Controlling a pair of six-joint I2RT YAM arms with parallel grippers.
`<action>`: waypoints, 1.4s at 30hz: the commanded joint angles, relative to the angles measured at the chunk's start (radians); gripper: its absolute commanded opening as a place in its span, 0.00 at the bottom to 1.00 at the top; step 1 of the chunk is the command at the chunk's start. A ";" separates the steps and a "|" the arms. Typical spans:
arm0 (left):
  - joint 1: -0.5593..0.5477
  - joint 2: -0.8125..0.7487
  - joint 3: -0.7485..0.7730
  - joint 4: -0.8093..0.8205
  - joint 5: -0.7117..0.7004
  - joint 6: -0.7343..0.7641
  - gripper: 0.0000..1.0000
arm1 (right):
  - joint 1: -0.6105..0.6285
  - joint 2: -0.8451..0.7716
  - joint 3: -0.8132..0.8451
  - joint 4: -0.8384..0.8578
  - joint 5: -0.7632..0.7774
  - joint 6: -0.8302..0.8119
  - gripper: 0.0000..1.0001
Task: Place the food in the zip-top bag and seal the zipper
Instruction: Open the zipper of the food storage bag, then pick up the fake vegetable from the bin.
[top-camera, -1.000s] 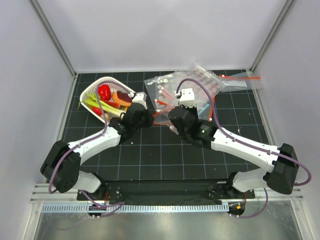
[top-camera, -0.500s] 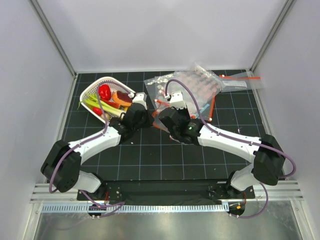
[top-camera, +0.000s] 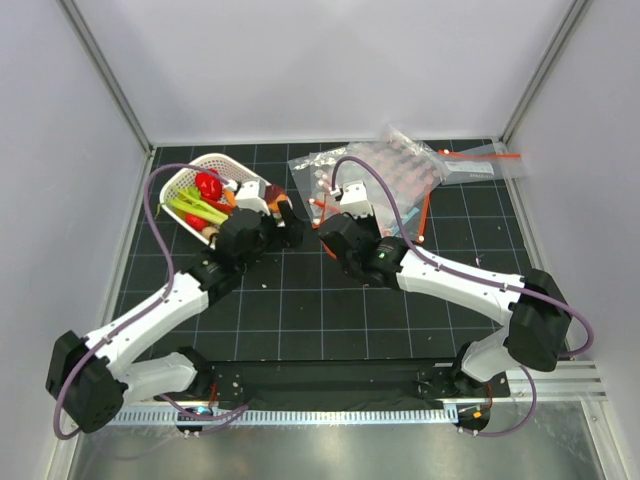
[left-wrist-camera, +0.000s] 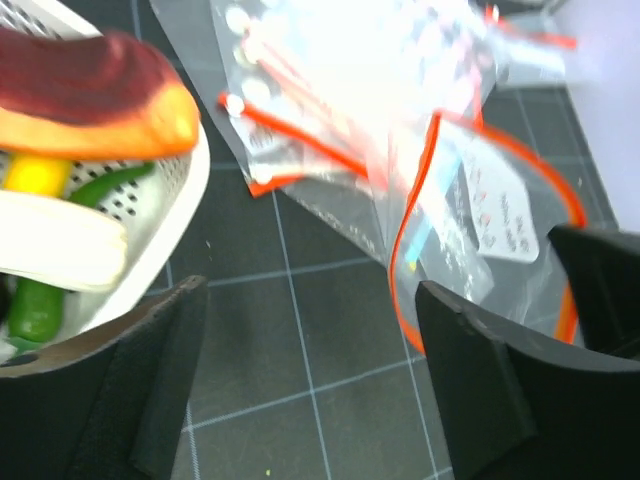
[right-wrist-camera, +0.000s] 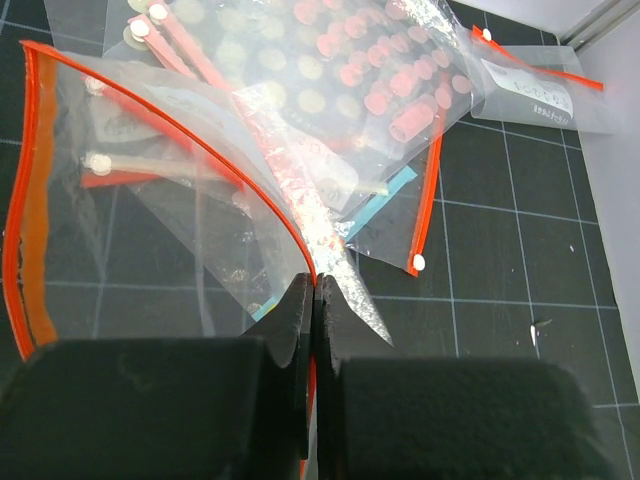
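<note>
Bag mouth held open, food not yet loaded.

On the dark surface (top-camera: 300, 320), spare clear bags (top-camera: 400, 165) are heaped beyond the right tool (right-wrist-camera: 315, 300), and the white basket (top-camera: 178, 184) sits at the left tool's (left-wrist-camera: 310, 292) left side. The zip-top bag (right-wrist-camera: 150, 230) lies ahead of both, its edge pinched in the closed right tool. The left tool is spread wide and empty. All the food (top-camera: 205, 195) is in the basket. If the thin film slips from that narrow pinch, the zipper (right-wrist-camera: 30, 220) loop could collapse.
</note>
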 joint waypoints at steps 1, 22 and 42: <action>0.002 -0.059 -0.016 -0.043 -0.096 0.010 0.89 | -0.003 -0.040 0.037 0.009 0.013 0.021 0.01; 0.267 0.033 0.004 -0.224 -0.323 -0.311 0.97 | -0.002 -0.050 0.030 0.023 -0.006 0.024 0.01; 0.508 0.289 0.177 -0.250 -0.360 -0.536 0.85 | -0.002 -0.061 0.017 0.034 -0.035 0.029 0.01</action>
